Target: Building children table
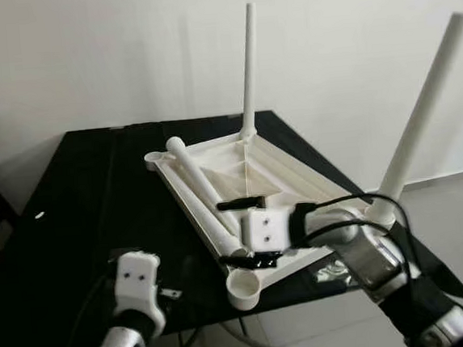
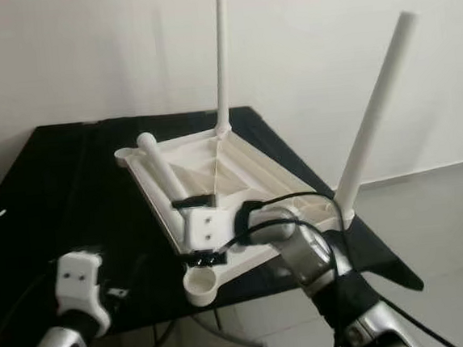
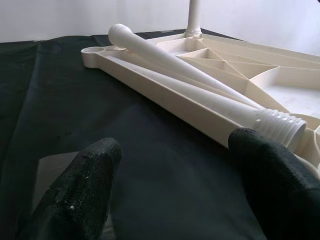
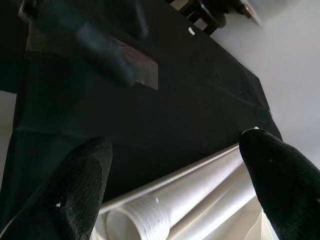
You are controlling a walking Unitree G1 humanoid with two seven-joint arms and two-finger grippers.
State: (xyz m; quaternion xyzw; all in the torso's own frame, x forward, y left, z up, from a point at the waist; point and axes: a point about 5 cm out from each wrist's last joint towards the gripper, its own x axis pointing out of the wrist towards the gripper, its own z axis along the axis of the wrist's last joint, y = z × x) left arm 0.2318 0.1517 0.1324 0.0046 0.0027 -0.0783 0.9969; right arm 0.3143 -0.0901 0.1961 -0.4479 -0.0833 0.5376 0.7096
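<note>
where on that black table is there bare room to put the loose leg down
The widest bare patch of the black cloth-covered table lies left of the upturned white plastic tabletop, ahead of the left gripper. The near right is crowded: the right gripper hangs open around the loose white threaded leg, and two screwed-in white legs stand upright.

The right gripper (image 1: 243,231) reached leftward from a bent silver arm, its black fingers (image 4: 82,185) spread apart. The left gripper (image 3: 175,175) hung low at near left, fingers parted too.
</note>
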